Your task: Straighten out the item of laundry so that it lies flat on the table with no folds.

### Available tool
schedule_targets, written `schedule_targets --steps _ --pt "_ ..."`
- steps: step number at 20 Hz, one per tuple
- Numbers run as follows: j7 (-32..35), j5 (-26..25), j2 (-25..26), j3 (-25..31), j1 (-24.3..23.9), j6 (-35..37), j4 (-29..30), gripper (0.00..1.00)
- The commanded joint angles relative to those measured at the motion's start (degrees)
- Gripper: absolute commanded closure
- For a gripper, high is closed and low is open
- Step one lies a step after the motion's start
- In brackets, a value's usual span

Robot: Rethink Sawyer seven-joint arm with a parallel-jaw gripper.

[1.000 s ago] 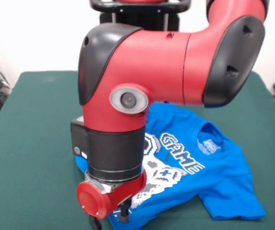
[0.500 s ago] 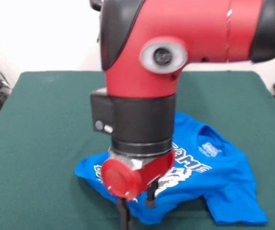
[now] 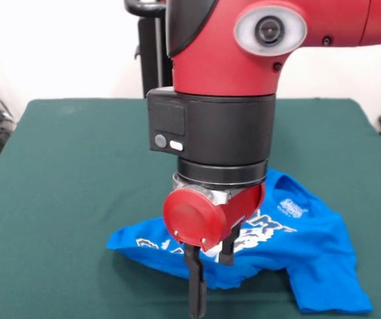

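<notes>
The bright blue T-shirt (image 3: 310, 246) lies crumpled on the dark green table (image 3: 64, 173), right of centre near the front edge. Its white and yellow print is bunched and mostly hidden under the arm. My gripper (image 3: 210, 269) hangs tilted over the shirt's middle. It is shut on a raised fold of the printed front, and the cloth is drawn up towards it. The near fingertip (image 3: 196, 292) reaches down in front of the shirt's lower edge. The collar and one sleeve (image 3: 330, 292) lie flat to the right.
The red and black arm fills the upper middle of the front view and hides the table behind it. Green table surface shows to the left and far right of the shirt. Cables hang off the table at the far left edge.
The arm has swung to the right across the shirt. The shirt's near left part has been pulled along with it, folding over and bunching the print.
</notes>
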Motion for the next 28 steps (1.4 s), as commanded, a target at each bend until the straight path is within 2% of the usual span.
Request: schedule_targets --steps 1,10,14,21,28 --pt "-2.6 -0.5 1.6 0.8 1.0 -4.3 4.1 0.0" --pt "-1.7 -3.5 3.6 -1.1 0.6 -7.0 3.3 0.0" --pt "-1.3 -3.0 2.7 -0.3 0.4 -5.6 2.9 0.0" --pt "-3.3 2.4 -1.9 4.6 0.3 0.5 2.4 0.0" --pt "-11.4 8.8 -6.4 10.6 0.6 7.5 4.6 0.0"
